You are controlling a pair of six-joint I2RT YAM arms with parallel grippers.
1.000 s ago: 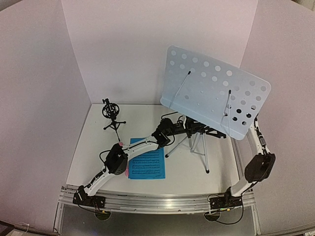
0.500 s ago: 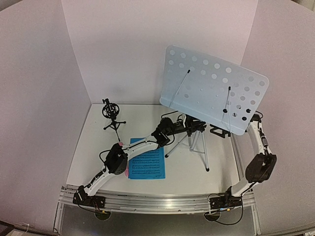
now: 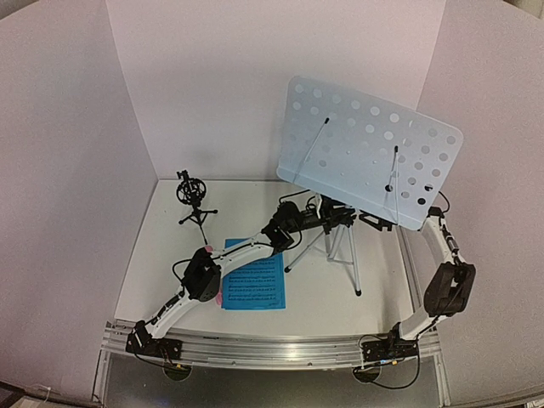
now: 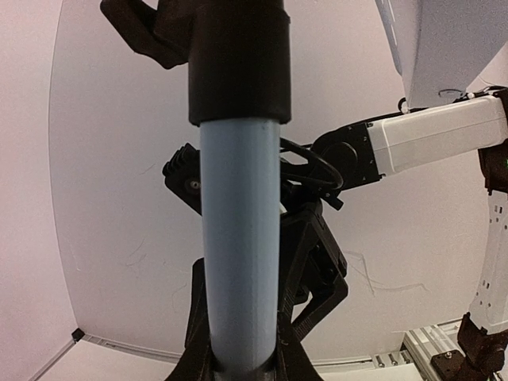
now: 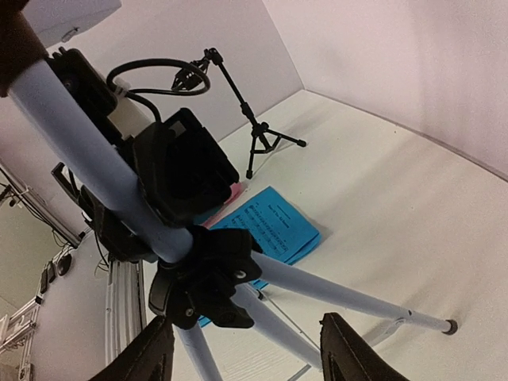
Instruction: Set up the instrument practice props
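The music stand's pale-blue perforated desk (image 3: 365,157) stands high on its tripod (image 3: 340,251). My left gripper (image 3: 325,219) is shut on the stand's pole (image 4: 238,238), just above the black leg hub (image 5: 208,279). My right gripper (image 3: 374,223) hangs open right of the pole, under the desk's lower edge, with its fingers (image 5: 359,349) apart and nothing between them. The blue sheet-music pages (image 3: 255,285) lie flat under the left arm. A bit of the pink microphone (image 5: 232,194) shows beside them. The black tripod mic holder (image 3: 194,200) stands at the back left.
White walls close in the table on three sides. The stand's silver legs (image 5: 341,295) spread across the table's middle right. An aluminium rail (image 3: 272,348) with both arm bases runs along the near edge. A black cable (image 5: 151,67) loops over the left wrist.
The desk has lifted and tilted up a little. The right gripper opened its jaws and stays right of the pole. The left gripper has kept its hold.
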